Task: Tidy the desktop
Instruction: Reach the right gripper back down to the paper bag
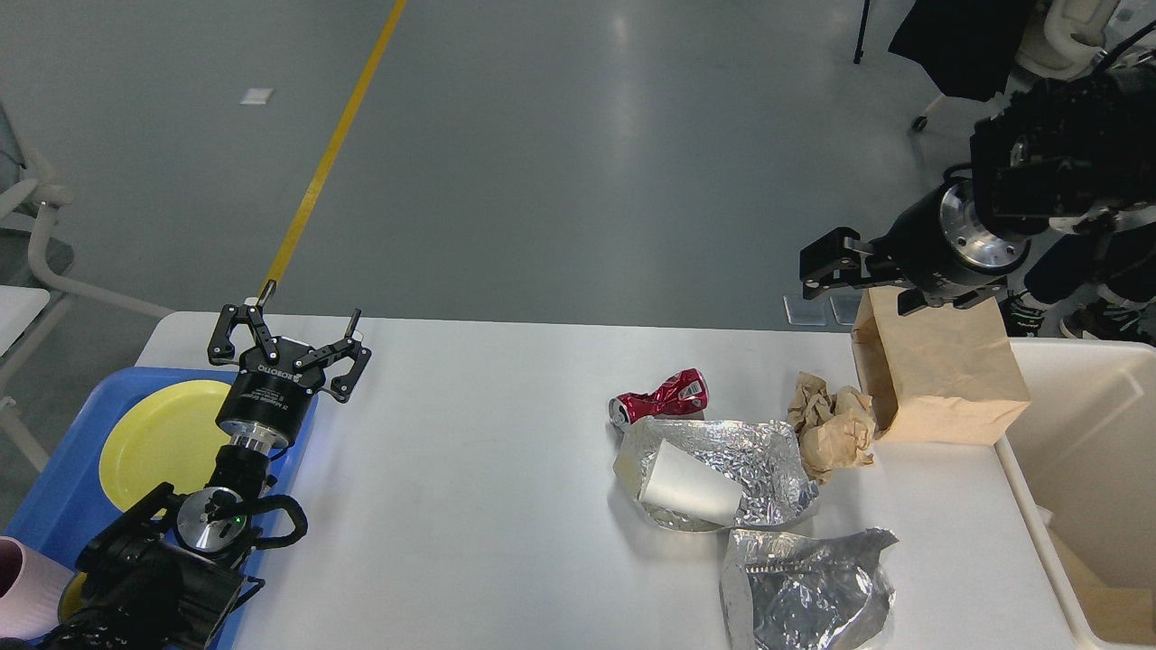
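The white desktop (470, 506) holds litter on its right half: a crushed red can (660, 396), a crumpled brown paper (831, 424), a brown paper bag (939, 370) lying on its side, a foil sheet (759, 460) with a white paper cup (686, 483) on it, and a crumpled foil bag (804, 587). My left gripper (289, 336) is open and empty above the table's far left, beside the blue tray. My right gripper (853, 284) hangs open and empty just above the top left edge of the paper bag.
A blue tray (54, 492) at the left edge holds a yellow plate (153, 438) and a pink cup (23, 596). A cream-white bin (1075, 451) stands off the table's right edge. Chairs and a person's legs are behind at the right.
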Action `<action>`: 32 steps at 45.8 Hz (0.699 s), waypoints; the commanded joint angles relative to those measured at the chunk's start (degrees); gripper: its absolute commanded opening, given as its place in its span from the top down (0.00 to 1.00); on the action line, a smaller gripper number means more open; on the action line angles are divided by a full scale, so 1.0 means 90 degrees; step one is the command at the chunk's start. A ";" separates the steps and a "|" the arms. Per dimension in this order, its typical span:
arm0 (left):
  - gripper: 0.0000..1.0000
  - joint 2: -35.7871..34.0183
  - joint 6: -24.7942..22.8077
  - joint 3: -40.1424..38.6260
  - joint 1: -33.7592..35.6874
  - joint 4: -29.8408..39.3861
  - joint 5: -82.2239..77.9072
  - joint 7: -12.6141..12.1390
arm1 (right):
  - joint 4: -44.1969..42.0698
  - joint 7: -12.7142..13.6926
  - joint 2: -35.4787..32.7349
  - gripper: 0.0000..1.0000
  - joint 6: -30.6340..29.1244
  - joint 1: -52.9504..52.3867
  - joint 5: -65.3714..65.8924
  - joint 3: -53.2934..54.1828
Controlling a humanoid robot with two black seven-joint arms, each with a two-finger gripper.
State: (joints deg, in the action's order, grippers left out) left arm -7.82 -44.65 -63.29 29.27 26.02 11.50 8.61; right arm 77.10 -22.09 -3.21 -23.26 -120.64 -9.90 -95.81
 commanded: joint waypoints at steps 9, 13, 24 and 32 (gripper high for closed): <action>0.00 0.0010 0.0000 0.0001 -0.0001 -0.0001 0.0001 0.0000 | -0.2646 0.0033 -0.0600 0.00 0.1490 0.3539 -0.1926 -0.1219; 0.00 0.0010 0.0000 0.0001 0.0009 -0.0001 0.0011 0.0000 | -0.3340 0.0276 -0.0834 0.00 0.1851 0.4399 -0.2600 -0.1220; 0.00 0.0010 0.0000 0.0001 0.0009 -0.0001 0.0001 0.0000 | -0.4835 0.1292 -0.1420 0.00 0.2975 0.6090 -0.3129 -0.1112; 0.00 0.0010 0.0000 0.0001 0.0009 -0.0001 0.0011 0.0000 | -0.5489 0.1390 -0.1479 0.00 0.3180 0.6724 -0.3587 -0.0283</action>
State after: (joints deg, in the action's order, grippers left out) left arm -7.74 -44.65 -63.29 29.33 26.02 11.55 8.61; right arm 31.49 -10.16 -16.29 4.23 -63.86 -39.65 -103.26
